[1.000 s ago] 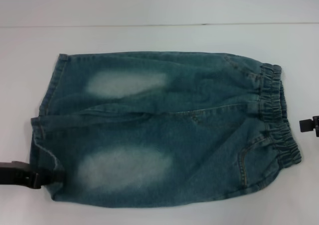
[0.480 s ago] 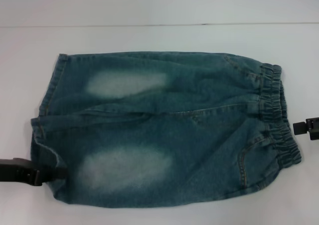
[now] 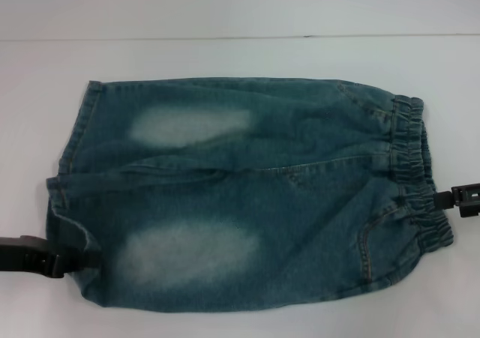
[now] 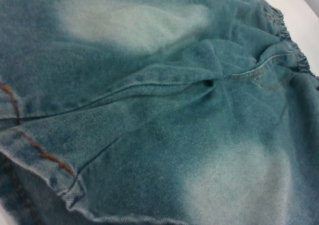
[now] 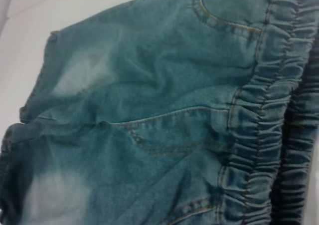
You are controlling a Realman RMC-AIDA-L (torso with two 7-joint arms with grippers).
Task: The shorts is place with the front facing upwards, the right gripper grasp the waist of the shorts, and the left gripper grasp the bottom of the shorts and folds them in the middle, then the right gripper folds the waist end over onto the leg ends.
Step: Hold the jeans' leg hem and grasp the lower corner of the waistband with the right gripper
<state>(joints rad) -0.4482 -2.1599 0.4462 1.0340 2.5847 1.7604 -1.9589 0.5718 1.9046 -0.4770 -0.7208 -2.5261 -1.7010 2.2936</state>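
Observation:
The blue-green denim shorts (image 3: 247,203) lie flat with the front up and pale oval patches on both thighs. The bottom of the shorts (image 3: 71,166) points to the left, and the ruffled waist (image 3: 416,166) to the right. My left gripper (image 3: 82,261) reaches in from the left edge and meets the hem of the near leg, which bulges around its tip. My right gripper (image 3: 442,200) comes in from the right edge and touches the near part of the waistband. The left wrist view shows the stitched hem (image 4: 45,157) close up. The elastic band (image 5: 264,115) runs down the right side of the right wrist view.
The shorts rest on a white table (image 3: 225,61), whose back edge (image 3: 225,37) runs across the top of the head view. Bare white surface surrounds the garment on all sides.
My right gripper has moved left and slightly down, from clear of the shorts to touching the waistband. My left gripper has lifted a little at the near leg hem.

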